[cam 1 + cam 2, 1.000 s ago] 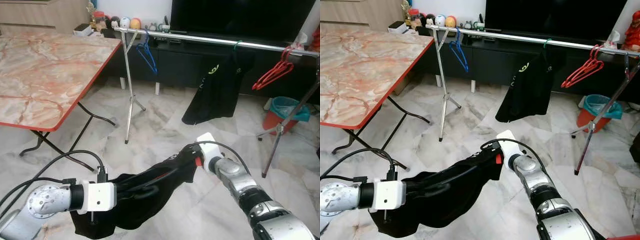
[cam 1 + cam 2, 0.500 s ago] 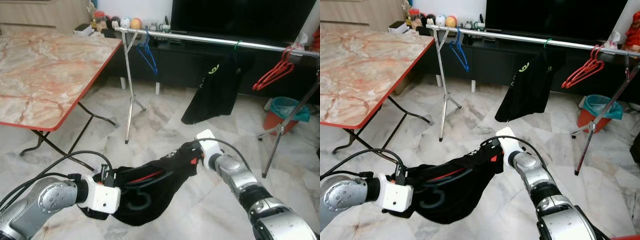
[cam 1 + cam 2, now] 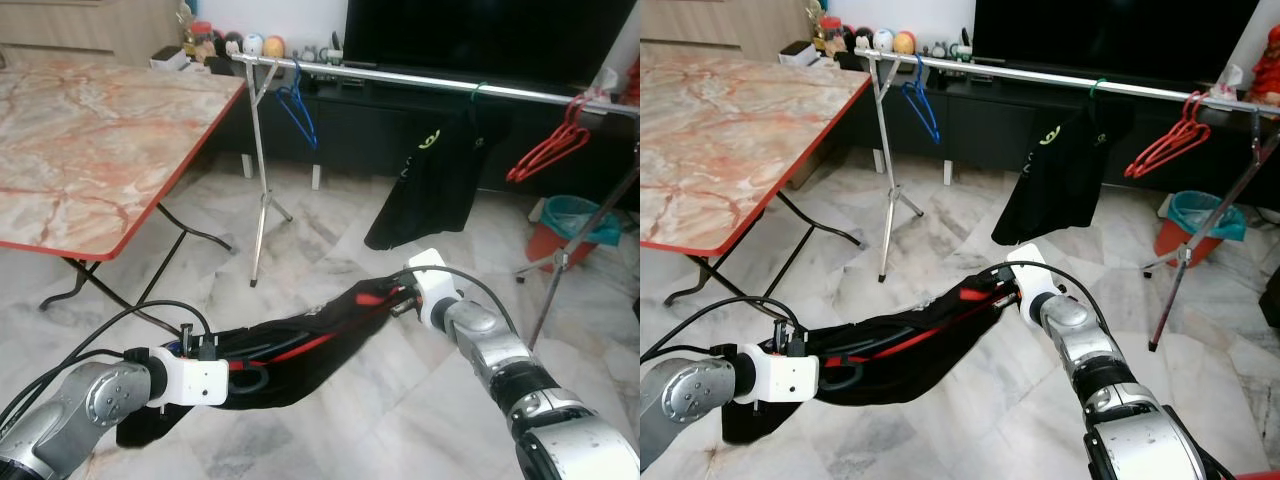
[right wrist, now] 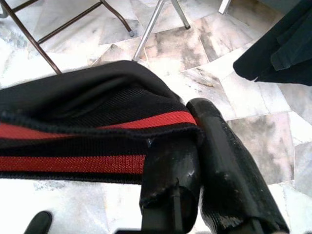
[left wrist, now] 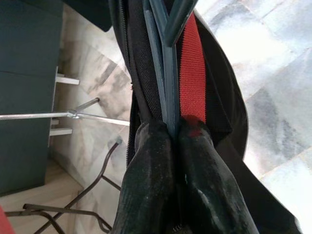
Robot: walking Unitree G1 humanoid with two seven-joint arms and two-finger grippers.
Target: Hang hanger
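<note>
At seven o'clock my left gripper (image 5: 173, 129) pinches the hanger (image 5: 163, 63) inside the black shirt (image 3: 300, 345). At four o'clock my right gripper (image 4: 195, 165) clamps the shirt's red-striped hem, its fingers pressed together. The garment is stretched between them, low over the marble floor (image 3: 330, 230). I'd keep it taut, lift evenly, and steer the hook at the rail (image 3: 420, 80) at twelve. Table (image 3: 90, 140) sits at ten, bin (image 3: 570, 225) at two.
</note>
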